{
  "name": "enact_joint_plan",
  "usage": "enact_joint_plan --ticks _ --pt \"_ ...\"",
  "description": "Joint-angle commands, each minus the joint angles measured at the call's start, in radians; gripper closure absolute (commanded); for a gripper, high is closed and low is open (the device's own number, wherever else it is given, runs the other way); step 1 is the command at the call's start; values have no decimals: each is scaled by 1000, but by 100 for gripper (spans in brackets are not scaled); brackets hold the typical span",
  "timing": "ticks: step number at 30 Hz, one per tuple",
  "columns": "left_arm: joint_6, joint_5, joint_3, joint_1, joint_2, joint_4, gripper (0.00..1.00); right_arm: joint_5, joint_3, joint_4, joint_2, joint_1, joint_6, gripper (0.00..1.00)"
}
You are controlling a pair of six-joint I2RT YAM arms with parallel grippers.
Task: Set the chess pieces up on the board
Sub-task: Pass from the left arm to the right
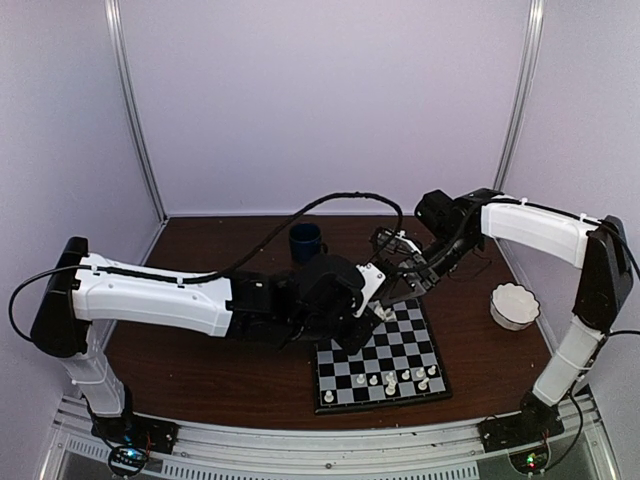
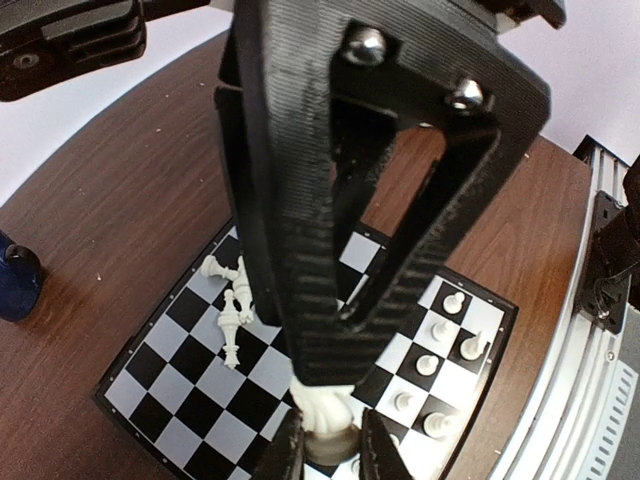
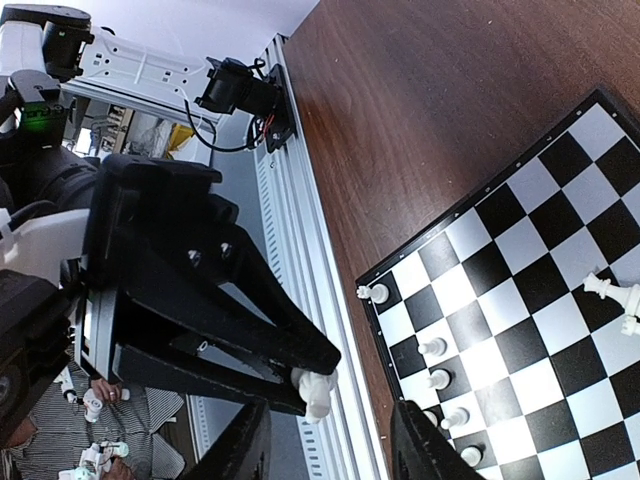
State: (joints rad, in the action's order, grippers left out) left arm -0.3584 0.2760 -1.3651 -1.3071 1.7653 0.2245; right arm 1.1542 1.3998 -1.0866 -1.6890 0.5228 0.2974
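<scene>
Blue mug [image 1: 305,242] stands on the brown counter [image 1: 200,370] at 11 o'clock from the board [image 1: 400,350]. The left hand [image 2: 330,455], extended from 9 o'clock, is closed narrowly on one white chess piece [image 2: 325,408], gripped upright between both fingers above the board's squares. Its base does not touch the board. Several toppled pieces [image 2: 232,305] lie together on the board near its 12 o'clock edge. Small standing pieces [image 1: 392,379] form a short row along the 6 o'clock edge, toward the 5 o'clock corner. The right hand [image 3: 335,440] hovers at 12 o'clock of the board, close by the left hand, jaws moderately apart with nothing between them. White scalloped bowl [image 1: 514,306] sits on the counter at 2 o'clock, well apart from the board.
</scene>
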Motion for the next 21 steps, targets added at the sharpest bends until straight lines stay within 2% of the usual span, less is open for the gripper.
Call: enact_joint_plan --ticks 1,12,21 --pt "28 3 -23 -9 -32 -57 84 42 -10 12 -9 -4 -9 57" --pt "27 20 -25 -10 -29 -64 84 62 -43 32 -9 6 -20 65" --pt "27 16 -28 -10 -23 -68 84 77 -43 51 -10 9 -26 79"
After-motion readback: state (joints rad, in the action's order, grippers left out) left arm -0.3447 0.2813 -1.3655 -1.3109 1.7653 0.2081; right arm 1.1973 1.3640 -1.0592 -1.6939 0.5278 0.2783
